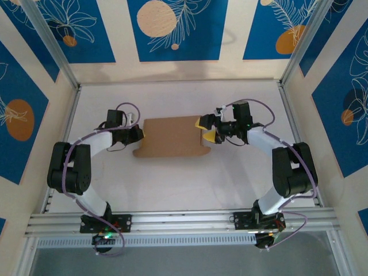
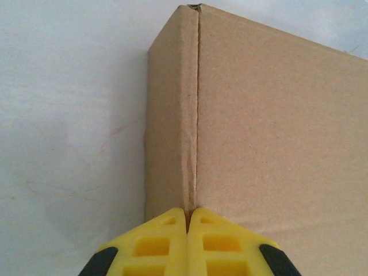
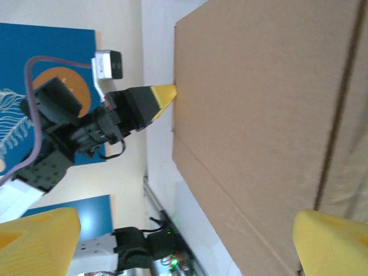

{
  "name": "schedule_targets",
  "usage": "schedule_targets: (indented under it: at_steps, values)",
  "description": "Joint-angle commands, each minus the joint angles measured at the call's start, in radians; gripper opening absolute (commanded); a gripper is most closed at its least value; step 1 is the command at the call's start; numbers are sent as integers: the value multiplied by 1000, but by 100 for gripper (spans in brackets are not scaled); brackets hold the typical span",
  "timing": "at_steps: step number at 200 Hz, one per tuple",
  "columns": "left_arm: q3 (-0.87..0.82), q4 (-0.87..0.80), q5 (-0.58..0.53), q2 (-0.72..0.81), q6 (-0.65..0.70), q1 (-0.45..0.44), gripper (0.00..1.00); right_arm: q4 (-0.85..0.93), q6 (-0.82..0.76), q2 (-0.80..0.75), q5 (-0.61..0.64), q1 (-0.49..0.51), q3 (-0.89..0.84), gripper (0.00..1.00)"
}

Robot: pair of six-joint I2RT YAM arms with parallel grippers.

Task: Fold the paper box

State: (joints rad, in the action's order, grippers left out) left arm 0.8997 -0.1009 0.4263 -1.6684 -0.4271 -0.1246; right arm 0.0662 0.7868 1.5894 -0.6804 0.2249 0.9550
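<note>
**Paper box.** The paper box (image 1: pixel 171 137) lies mid-table (image 1: pixel 172 190), between the two arms, with a broad brown panel facing up. Its near edge shows rounded corners. What lies under the top panel is hidden. In the left wrist view the box (image 2: pixel 276 126) runs off the right and lower edges. A narrow side strip meets the wide panel at a slit crease. In the right wrist view the box (image 3: pixel 259 115) is also cut off, and a blurred dark crease runs down its right part.

**Left gripper.** The left gripper (image 2: pixel 188 221) has its yellow fingers pressed flush together with nothing between them, and the tips rest at the crease. From above, the left gripper (image 1: pixel 142 133) sits at the box's left edge, its tips hard to make out. The right wrist view shows its tip (image 3: pixel 164 95) touching that edge.

**Right gripper.** The right gripper (image 1: pixel 207 129) is spread wide at the box's right edge. Contact with the cardboard cannot be judged. In its own view only the two yellow fingertips (image 3: pixel 34 241) show, cropped at the bottom corners.
</note>
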Motion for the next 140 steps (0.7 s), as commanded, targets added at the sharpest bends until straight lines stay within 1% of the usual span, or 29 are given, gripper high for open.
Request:
schedule_targets:
  at_steps: [1,16,44,55,74,99,115,140]
  values:
    - [-38,-157,-74,-72,17,11,2,206,-126,0,136,-5,26,95]
    - [-38,-159,-72,-76,17,17,2,245,-146,0,219,-10,28,95]
    - [-36,-162,-72,-78,13,20,2,296,-177,56,275,-10,60,95]
    - [-38,-162,-75,-78,12,23,2,296,-179,96,256,-11,77,96]
    - [-39,-162,-71,-80,9,26,2,250,-164,172,168,-11,99,97]
    - [-40,-164,-72,-79,10,28,2,197,-137,267,84,-4,137,98]
    - [-40,-162,-70,-81,8,30,2,146,-117,296,27,12,149,98]
    - [-41,-155,-58,-83,6,30,2,67,-65,305,-16,52,155,96]
